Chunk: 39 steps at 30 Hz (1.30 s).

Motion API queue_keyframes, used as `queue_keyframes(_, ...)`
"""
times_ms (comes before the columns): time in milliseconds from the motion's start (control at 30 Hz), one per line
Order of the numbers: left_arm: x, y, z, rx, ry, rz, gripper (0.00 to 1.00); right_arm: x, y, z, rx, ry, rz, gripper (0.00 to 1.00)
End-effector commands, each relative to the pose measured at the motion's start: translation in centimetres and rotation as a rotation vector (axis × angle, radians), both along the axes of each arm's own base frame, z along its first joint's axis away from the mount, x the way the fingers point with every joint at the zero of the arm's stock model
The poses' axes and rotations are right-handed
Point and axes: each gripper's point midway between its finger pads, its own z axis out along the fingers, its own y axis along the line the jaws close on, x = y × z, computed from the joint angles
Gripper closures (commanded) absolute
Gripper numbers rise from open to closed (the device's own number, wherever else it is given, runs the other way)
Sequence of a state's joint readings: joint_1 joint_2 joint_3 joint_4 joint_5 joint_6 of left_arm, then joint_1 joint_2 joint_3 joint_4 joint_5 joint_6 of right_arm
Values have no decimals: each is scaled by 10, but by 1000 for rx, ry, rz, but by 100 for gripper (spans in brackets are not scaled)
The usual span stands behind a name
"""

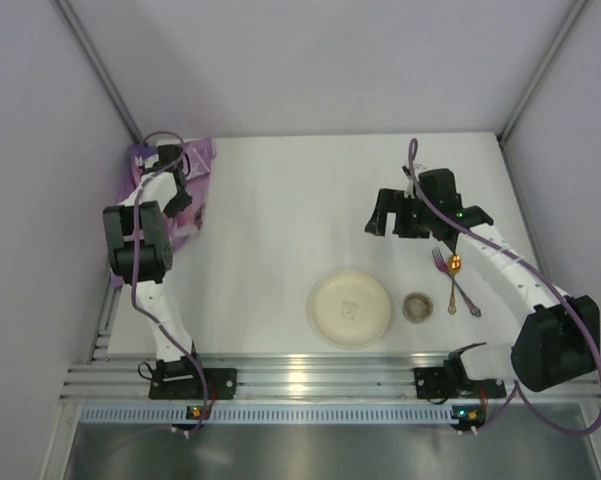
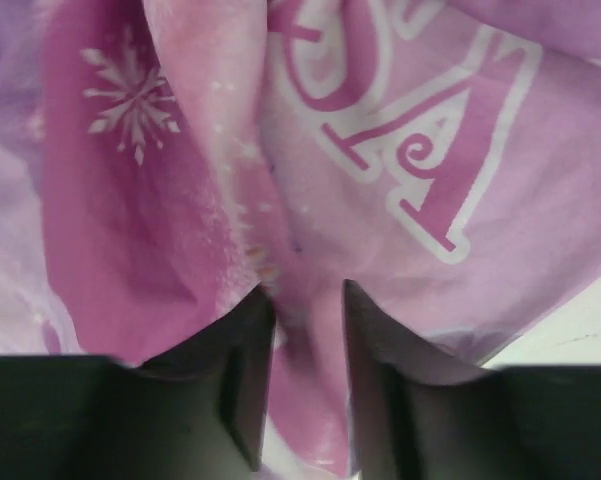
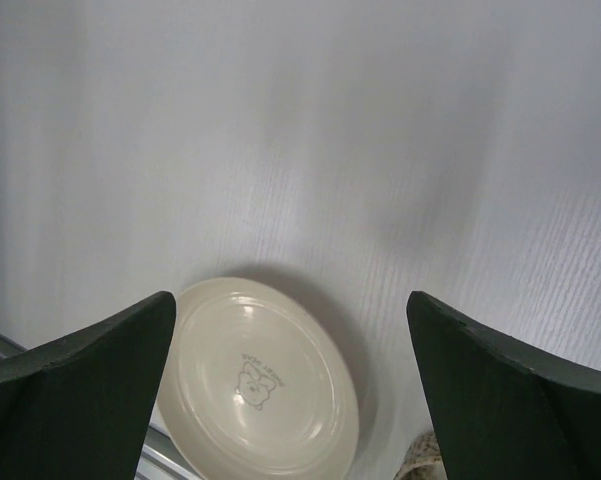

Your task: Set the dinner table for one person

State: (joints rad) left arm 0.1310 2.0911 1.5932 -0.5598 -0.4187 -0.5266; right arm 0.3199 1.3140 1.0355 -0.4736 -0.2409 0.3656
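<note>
White panels wall in the dinner table [image 1: 280, 190], a plain matte slab that fills the workspace and carries everything I can see. I judge it rigid, heavy and fixed, so there is nothing on it to take hold of. I only set things down on it, and its smooth top will probably let light pieces slide. A cream plate [image 1: 350, 307] sits near the front edge and is my reference. A small bowl [image 1: 417, 307] lies just right of the plate, with a fork [image 1: 441, 264] and a spoon [image 1: 460, 292] further right. Well away to the plate's far left, a purple placemat [image 1: 198, 160] lies crumpled. The left gripper [image 2: 302, 385] has its fingers nearly together on a raised fold of it. That cloth looks light and limp, so I would rather hold it by an edge or corner than a middle fold. The right gripper [image 3: 290, 300] hangs spread wide and empty above the table, just beyond the plate.
</note>
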Motion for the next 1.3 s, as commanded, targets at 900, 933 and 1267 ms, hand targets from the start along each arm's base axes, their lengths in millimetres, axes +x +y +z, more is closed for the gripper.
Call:
queue_keyframes(900,-88,-322,55,-496,-105,-1021,2,43,24,29,86,6,-38,1)
queue_keyframes(933,-85,-315,61,-460,-114,-995,1,50,26,26,87,12,-41,1)
queue_keyframes(1267,-107,-267,92,-301,-81,-824,1,112,51,0,91,59,-33,1)
